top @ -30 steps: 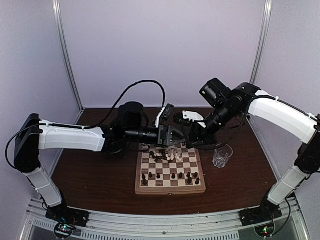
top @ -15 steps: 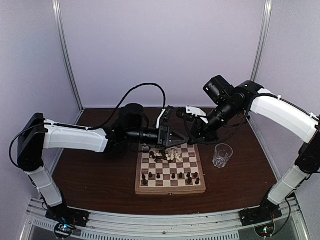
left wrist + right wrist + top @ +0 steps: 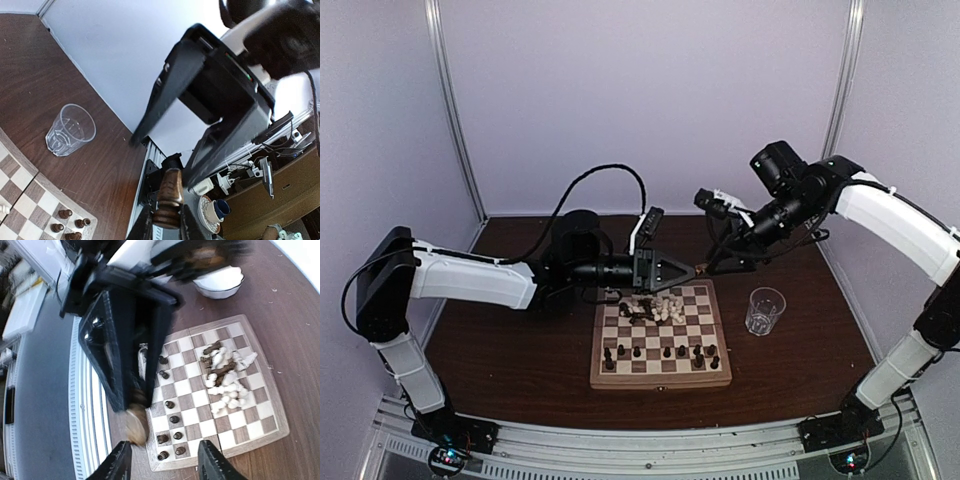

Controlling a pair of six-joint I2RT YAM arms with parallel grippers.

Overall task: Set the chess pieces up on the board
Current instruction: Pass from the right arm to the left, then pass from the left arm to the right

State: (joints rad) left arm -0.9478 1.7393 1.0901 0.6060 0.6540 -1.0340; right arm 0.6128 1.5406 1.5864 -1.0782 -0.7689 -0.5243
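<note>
Top external view: the left gripper (image 3: 690, 268) and the right gripper (image 3: 165, 463) meet tip to tip above the 12 o'clock edge of the square wooden chessboard with dark brown and cream checks (image 3: 660, 382).
Left gripper: clamped on a dark brown turned wooden chessman (image 3: 169, 196), pinched low on its body.
Right gripper: fingers spread with nothing between them. I judge this a mid-air pass, so the piece gets a better hold for setting down.
Heap: cream-white and dark chessmen (image 3: 662, 305) lie jumbled at the board's 12 o'clock side, unsorted.
Near row: small dark chessmen (image 3: 665, 352) stand toward 6 o'clock, probably already placed.
Clear drinking glass (image 3: 764, 310): on the dark brown table (image 3: 520, 360) at the board's 3 o'clock, apart from it.
White scalloped bowl (image 3: 218, 284): off the board, at about 10 o'clock.
Writing: no brand or label is legible.
</note>
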